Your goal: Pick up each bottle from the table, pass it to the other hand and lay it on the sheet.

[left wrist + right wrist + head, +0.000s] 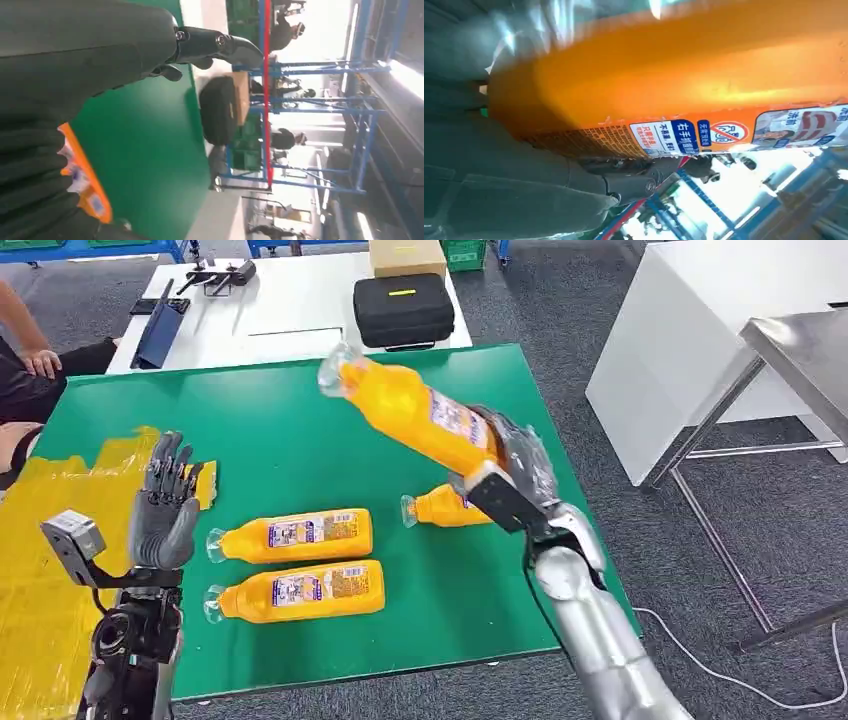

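Note:
My right hand (512, 462) grips an orange bottle (410, 410) by its base and holds it tilted above the green table (260, 410), clear cap toward the far left. Up close, that bottle (684, 80) shows its orange body and label against my right hand (499, 165). Three more orange bottles lie on the table: two side by side (292, 535) (296, 592) and one (445, 507) partly hidden behind my right wrist. My left hand (165, 505) is raised, fingers spread, holding nothing, at the edge of the yellow sheet (40, 550). The left wrist view shows my left hand (90, 55) and a bottle (85, 180).
A white table behind holds a black case (403, 308), a cardboard box (407, 256) and tools (215, 278). A person's arm (30, 345) rests at the far left. A white cabinet (700, 330) and a steel table (800, 350) stand to the right.

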Robot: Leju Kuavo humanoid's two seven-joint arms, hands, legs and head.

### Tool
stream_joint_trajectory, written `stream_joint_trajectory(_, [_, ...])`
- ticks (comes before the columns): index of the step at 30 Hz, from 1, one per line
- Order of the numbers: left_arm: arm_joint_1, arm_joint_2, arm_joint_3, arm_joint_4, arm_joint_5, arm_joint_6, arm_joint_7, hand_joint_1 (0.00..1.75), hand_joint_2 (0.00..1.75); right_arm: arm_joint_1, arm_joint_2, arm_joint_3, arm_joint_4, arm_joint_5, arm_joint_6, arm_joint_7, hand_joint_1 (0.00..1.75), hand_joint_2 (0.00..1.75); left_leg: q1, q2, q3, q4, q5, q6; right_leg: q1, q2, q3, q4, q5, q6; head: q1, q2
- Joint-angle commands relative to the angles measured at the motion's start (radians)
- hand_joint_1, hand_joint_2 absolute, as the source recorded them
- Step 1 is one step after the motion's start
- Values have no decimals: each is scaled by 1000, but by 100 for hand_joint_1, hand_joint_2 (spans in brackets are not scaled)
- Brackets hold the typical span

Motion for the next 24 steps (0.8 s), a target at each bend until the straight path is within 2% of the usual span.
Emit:
stream_joint_trajectory(1, [-59,-80,47,22,18,32,45,0,175,-425,323,215,760,-5,-113,-36,175,175,2,3,1,1,-1,-3,2,3,0,0,1,-2,0,0])
stream_joint_trajectory(2, [-33,-83,57,-20,52,45,59,0,175,-462,323,483,733,-168,-186,69,175,175,2,7,2,2,-2,-4,4,7,-1,1,1,-2,1,0])
stream_joint_trajectory(3, [-18,-85,62,-42,74,46,64,0,175,-493,323,637,729,-286,-229,109,175,175,2,10,0,1,-2,-4,2,12,-3,3,2,-1,2,0])
stream_joint_trajectory(4, [-9,-83,63,-53,76,47,66,0,175,-510,323,709,721,-344,-259,140,175,175,3,12,0,1,-2,-5,2,13,-2,3,1,-2,1,0])
stream_joint_trajectory(5, [-11,-82,72,-53,112,45,67,0,175,-535,323,840,703,-437,-285,177,175,175,4,13,-3,1,-1,-5,2,13,-4,4,2,-1,0,0])
stream_joint_trajectory(6, [-15,-80,73,-49,121,44,67,0,175,-539,323,874,695,-462,-286,187,175,175,4,17,-1,1,-2,-6,2,17,-4,5,2,-2,1,0])
stream_joint_trajectory(8, [-26,-77,70,-37,132,49,63,0,175,-546,323,953,682,-529,-290,206,175,175,3,4,-4,0,1,-4,3,5,-5,3,0,-1,0,0])
stream_joint_trajectory(9, [-28,-76,69,-36,138,51,61,0,175,-550,323,980,684,-544,-291,205,175,175,6,5,0,1,-2,-6,6,5,-1,3,-2,-2,1,0])
stream_joint_trajectory(10, [-28,-72,64,-37,148,57,58,0,175,-555,323,1024,683,-580,-300,206,175,175,4,-2,-4,0,2,-5,4,1,-4,2,-1,-1,1,0])
stream_joint_trajectory(13, [-2,-66,56,-51,177,59,46,0,175,-541,323,1098,652,-578,-289,221,175,175,4,-3,-3,0,1,-5,5,-1,-3,1,-1,0,1,0])
stream_joint_trajectory(18, [19,-58,32,-41,214,28,43,0,175,-524,323,1125,646,-565,-298,232,175,175,3,-5,-4,-1,2,-4,4,-3,-1,0,0,0,1,0])
stream_joint_trajectory(20, [17,-44,7,-27,217,21,37,0,175,-522,323,1142,658,-552,-269,238,175,175,3,-6,-5,0,2,-5,4,-5,-2,-1,-1,-1,1,0])
stream_joint_trajectory(23, [-11,-30,-26,23,227,6,26,0,175,-489,323,1156,695,-512,-245,242,175,175,2,-9,-5,-1,3,-5,3,-7,-2,-2,-1,-1,1,0])
stream_joint_trajectory(24, [-33,-25,-39,53,227,0,24,0,175,-472,323,1157,720,-498,-238,232,175,175,5,-10,-2,0,1,-6,6,-9,3,-2,-3,-1,1,0])
